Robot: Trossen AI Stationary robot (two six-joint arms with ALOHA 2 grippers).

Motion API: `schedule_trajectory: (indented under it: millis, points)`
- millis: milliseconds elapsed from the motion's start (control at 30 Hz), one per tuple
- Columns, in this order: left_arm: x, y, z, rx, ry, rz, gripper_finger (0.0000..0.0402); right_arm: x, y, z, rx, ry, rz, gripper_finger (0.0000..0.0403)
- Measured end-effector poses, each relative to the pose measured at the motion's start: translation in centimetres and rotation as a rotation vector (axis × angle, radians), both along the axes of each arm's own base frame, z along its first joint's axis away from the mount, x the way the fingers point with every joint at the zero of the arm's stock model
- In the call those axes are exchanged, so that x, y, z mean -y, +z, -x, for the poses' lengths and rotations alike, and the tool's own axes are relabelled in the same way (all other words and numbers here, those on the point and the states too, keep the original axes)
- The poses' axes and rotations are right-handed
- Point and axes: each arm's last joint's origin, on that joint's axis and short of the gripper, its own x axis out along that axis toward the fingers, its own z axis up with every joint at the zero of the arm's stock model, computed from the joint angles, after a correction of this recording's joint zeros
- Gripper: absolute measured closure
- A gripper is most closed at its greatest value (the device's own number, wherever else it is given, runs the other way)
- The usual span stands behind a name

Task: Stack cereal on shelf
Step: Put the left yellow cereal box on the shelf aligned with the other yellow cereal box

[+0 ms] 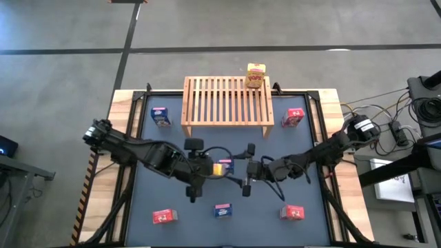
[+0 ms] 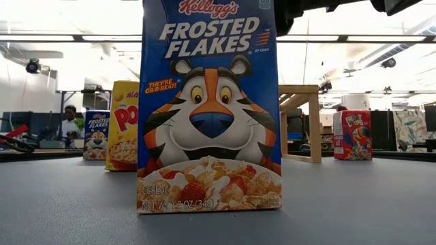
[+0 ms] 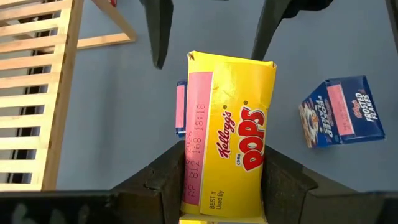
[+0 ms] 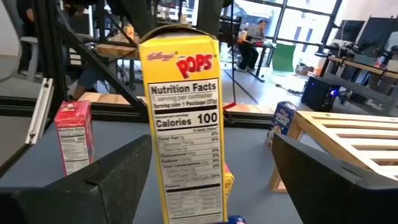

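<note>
A: Where's your left end effector (image 1: pixel 207 167)?

B: Mid-counter (image 1: pixel 172 200), in front of the shelf (image 1: pixel 227 103). Your fingers (image 3: pixel 165 180) are clamped on a yellow Corn Pops box (image 3: pixel 227 134), held above a blue box.

A: And the right end effector (image 1: pixel 249 167)?

B: Facing it, just beside that box; fingers spread wide, nothing held.

A: Other cereal?

B: Another yellow box (image 1: pixel 255 75) stands on the shelf's far right corner. A Frosted Flakes box (image 1: pixel 222 210) stands near the front edge.

Yellow Pops box (image 4: pixel 185 124): upright, nutrition panel facing, between the right gripper (image 4: pixel 211 180) and its spread fingers (image 4: pixel 112 180). Red box (image 4: pixel 73 134): standing beside. Blue box (image 4: pixel 285 118): beside the wooden shelf (image 4: pixel 348 134). Person (image 4: pixel 254 40): seated far off.
</note>
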Motion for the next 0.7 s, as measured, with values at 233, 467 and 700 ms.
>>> schedule_trajectory:
  millis: [233,467,700]
  points:
    - [0.09,0.11,-0.25,0.024,-0.011,0.008,0.0251,0.21,-0.13,-0.13,-0.004,-0.001,-0.007,0.0078]
    - [-0.18,0.14,-0.41,0.03,-0.005,0.013,0.0251,0.18,-0.17,-0.14,-0.007,0.019,-0.015,0.0079]
    - [-0.37,0.27,-0.69,0.056,0.006,0.011,0.0251,0.14,-0.16,-0.18,-0.003,0.059,-0.042,0.0079]
